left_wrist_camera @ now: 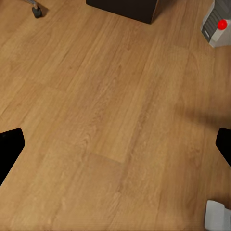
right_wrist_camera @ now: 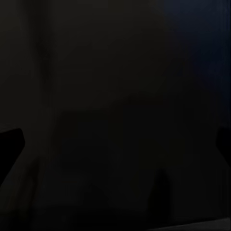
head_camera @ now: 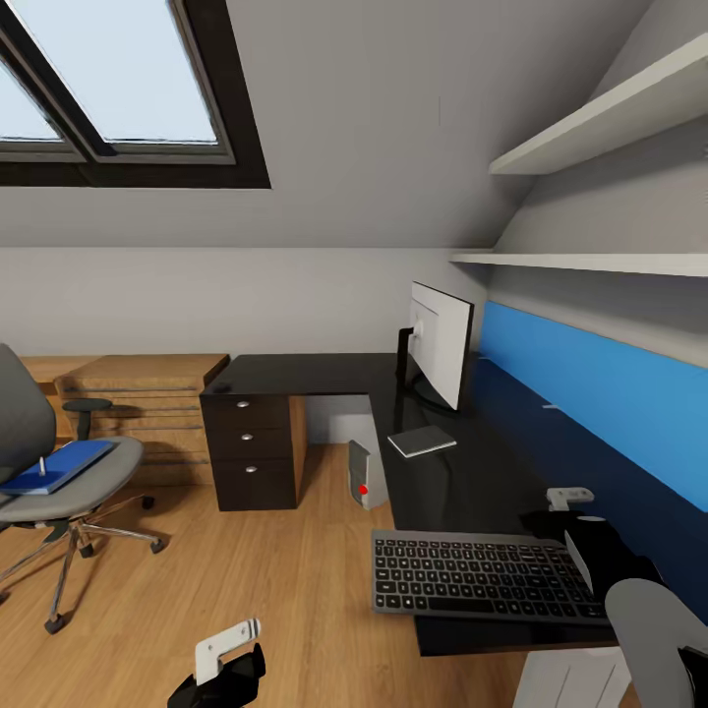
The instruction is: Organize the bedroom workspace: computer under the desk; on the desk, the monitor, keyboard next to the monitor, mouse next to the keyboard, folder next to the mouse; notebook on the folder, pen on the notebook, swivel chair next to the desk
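— Nearest the head camera is the left gripper [head_camera: 224, 659], low over the wood floor [head_camera: 265, 580]; its wrist view has a dark fingertip [left_wrist_camera: 9, 149] at each side edge with bare planks between, so the fingers are spread and hold nothing.

— And the right one?

— The right gripper [head_camera: 578, 511] hangs over the desk [head_camera: 462, 472] beside the keyboard's far right corner. Its wrist view is nearly black, glossy desktop with fingertips [right_wrist_camera: 10, 144] wide apart at the edges: released, nothing between them.

— Where does the keyboard sit?

— The keyboard [head_camera: 487, 575], dark keys in a silver-grey frame, lies flat on the near end of the desk, its left edge right at the desk's left edge, perhaps slightly over it.

— Room to move?

— Open floor runs between the swivel chair [head_camera: 59, 492] at the left and the desk's edge. The chair stands well apart from the desk, the blue folder [head_camera: 59, 464] on its seat with a thin pen [head_camera: 43, 466] standing up from it.

— Other items?

— The monitor [head_camera: 442, 344] stands at the desk's inner corner, turned edge-on, white back showing. A light-grey notebook [head_camera: 423, 441] lies just in front of its base. The computer [head_camera: 366, 475], silver-grey with a red button, stands on the floor beneath the desk's edge, near the black drawer unit [head_camera: 254, 447].
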### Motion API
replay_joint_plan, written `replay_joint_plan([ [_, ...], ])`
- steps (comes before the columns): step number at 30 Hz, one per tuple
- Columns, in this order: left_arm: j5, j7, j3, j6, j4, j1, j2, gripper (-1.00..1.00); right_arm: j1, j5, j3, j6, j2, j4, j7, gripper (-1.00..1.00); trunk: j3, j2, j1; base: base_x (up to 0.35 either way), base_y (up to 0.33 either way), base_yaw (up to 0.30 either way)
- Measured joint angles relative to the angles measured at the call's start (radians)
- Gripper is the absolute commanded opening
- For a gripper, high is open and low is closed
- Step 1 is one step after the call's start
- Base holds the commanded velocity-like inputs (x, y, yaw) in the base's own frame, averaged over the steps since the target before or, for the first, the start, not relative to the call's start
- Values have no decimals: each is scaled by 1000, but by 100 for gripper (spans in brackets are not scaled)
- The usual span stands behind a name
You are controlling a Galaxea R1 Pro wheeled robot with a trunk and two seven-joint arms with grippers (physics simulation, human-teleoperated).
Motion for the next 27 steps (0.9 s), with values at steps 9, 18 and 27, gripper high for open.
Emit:
replay_joint_plan([
  [9, 1, 0, 1, 0, 1, 0, 0, 100, 0, 0, 1, 1, 0, 0, -5, 100, 0, 0, 0, 0, -112, 0],
  [18, 2, 0, 1, 1, 1, 0, 0, 100, 0, 0, 1, 1, -2, 0, -6, 100, 0, 0, 0, -106, -130, 0],
  [27, 3, 0, 1, 1, 1, 0, 0, 100, 0, 0, 1, 1, -2, 0, -5, 100, 0, 0, 0, -85, -9, 0],
])
